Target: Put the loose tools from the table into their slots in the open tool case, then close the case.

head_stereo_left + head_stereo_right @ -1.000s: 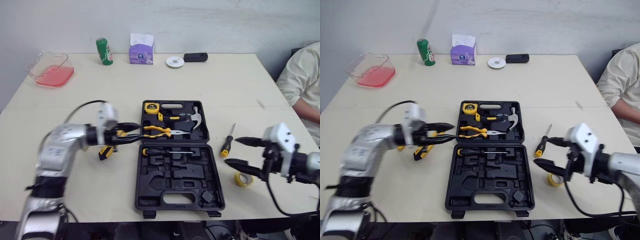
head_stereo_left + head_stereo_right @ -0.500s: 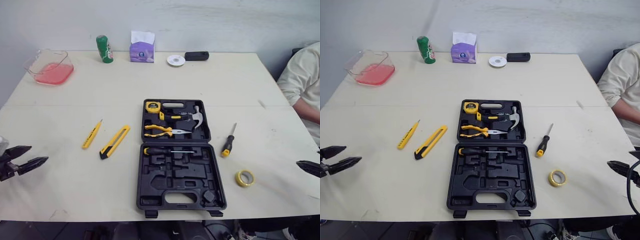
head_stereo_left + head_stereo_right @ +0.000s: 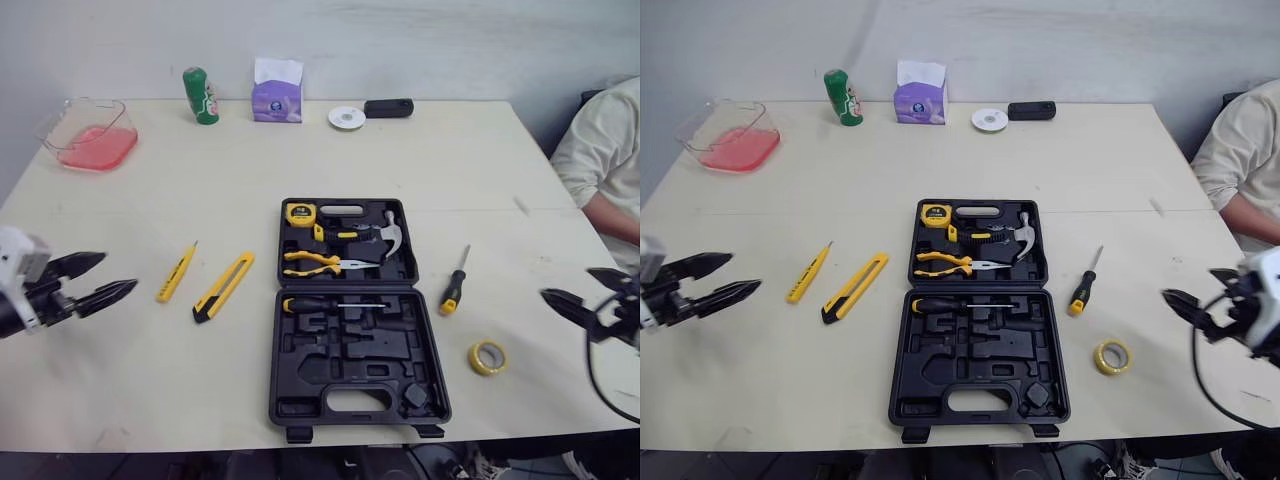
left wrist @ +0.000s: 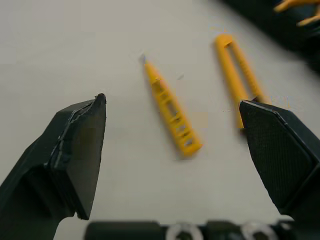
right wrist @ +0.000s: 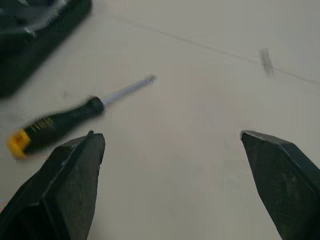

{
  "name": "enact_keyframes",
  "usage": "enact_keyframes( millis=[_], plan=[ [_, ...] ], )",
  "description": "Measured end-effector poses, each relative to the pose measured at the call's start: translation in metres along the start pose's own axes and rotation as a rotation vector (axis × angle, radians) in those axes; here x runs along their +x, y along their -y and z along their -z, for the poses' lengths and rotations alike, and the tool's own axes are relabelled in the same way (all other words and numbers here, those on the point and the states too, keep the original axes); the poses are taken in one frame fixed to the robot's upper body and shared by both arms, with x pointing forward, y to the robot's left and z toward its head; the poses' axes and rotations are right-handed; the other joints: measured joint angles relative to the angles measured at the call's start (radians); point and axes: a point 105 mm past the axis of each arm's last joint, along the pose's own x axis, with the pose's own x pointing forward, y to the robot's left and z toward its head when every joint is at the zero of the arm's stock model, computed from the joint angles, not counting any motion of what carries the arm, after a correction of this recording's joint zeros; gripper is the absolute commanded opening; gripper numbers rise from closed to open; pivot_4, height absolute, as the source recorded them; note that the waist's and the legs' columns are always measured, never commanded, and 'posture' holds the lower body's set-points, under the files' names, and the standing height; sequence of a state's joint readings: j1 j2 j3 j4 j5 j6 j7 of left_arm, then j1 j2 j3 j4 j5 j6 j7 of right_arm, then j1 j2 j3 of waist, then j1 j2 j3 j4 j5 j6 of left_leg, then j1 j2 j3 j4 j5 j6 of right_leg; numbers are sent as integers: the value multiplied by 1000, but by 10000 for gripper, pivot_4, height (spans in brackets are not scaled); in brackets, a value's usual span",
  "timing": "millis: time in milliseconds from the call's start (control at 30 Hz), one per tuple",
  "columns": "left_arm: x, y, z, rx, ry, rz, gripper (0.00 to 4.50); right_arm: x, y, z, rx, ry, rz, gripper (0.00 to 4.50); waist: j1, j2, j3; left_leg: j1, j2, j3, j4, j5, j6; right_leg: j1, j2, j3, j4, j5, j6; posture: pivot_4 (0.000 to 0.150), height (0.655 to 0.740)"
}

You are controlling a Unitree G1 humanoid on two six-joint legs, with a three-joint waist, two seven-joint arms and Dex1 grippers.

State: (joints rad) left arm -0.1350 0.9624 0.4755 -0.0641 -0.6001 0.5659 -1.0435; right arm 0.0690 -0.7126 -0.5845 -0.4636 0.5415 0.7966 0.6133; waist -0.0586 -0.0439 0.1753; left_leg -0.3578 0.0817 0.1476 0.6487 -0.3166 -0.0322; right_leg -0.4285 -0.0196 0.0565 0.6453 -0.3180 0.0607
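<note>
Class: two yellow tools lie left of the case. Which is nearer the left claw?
The slimmer, pointed yellow tool; the broader utility knife lies between it and the tool case.

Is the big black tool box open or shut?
Open. The black plastic tool case lies spread flat, both halves showing, with yellow-handled pliers sitting inside.

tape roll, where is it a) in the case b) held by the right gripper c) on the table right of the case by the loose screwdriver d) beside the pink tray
c: the tape roll lies on the table beside the tool case, near the screwdriver.
</note>
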Motion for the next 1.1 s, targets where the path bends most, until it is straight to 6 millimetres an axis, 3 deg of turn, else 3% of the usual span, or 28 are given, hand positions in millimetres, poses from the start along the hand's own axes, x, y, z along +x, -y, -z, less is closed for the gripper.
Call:
enact_keyframes(
  millis=[100, 233, 333, 533, 767, 867, 1033, 1100],
  plan=[
    [31, 45, -33, 85, 43, 232, 44530, 17, -35, 2, 59, -14, -8, 45000, 1, 4, 1, 0, -2, 1, 0, 1, 1, 0, -1, 1, 0, 1, 1, 1500, 7244],
    [56, 89, -65, 127, 130, 454, 44530, 32, -41, 5, 154, -49, 151, 45000, -1, 4, 1, 0, -2, 2, 1, 2, 1, -1, 1, 2, 0, 1, 1, 1500, 7244],
    [70, 110, -75, 143, 160, 565, 44530, 41, -52, 18, 216, -110, 202, 45000, -1, 4, 1, -1, -2, 1, 3, 3, -2, -1, 9, 4, 1, 0, 1, 1500, 7244],
    [94, 143, -89, 182, 214, 746, 44530, 57, -68, 29, 226, -166, 259, 45000, -5, 4, 1, 0, -1, 1, 3, 4, -4, -2, 11, 5, 3, 0, -1, 1500, 7244],
    [106, 149, -98, 211, 246, 800, 44530, 67, -72, 42, 262, -207, 307, 45000, -7, 4, 1, 0, -1, 1, 5, 5, -4, -2, 11, 6, 6, 0, -1, 1500, 7244],
    [109, 154, -100, 223, 253, 835, 45000, 67, -71, 43, 268, -192, 345, 36124, -8, 4, 1, 0, -1, 1, 6, 5, -4, -2, 11, 6, 7, 0, -1, 1500, 7244],
    [113, 149, -98, 222, 242, 819, 45000, 66, -72, 44, 232, -180, 373, 11182, -9, 4, 1, 1, -1, 0, 6, 6, -5, -2, 11, 6, 8, 0, -1, 1500, 7244],
    [113, 149, -98, 230, 241, 819, 45000, 64, -70, 44, 232, -175, 379, 10306, -9, 4, 1, 0, -1, 0, 6, 6, -5, -2, 11, 6, 8, 0, -1, 1500, 7244]
  ],
)
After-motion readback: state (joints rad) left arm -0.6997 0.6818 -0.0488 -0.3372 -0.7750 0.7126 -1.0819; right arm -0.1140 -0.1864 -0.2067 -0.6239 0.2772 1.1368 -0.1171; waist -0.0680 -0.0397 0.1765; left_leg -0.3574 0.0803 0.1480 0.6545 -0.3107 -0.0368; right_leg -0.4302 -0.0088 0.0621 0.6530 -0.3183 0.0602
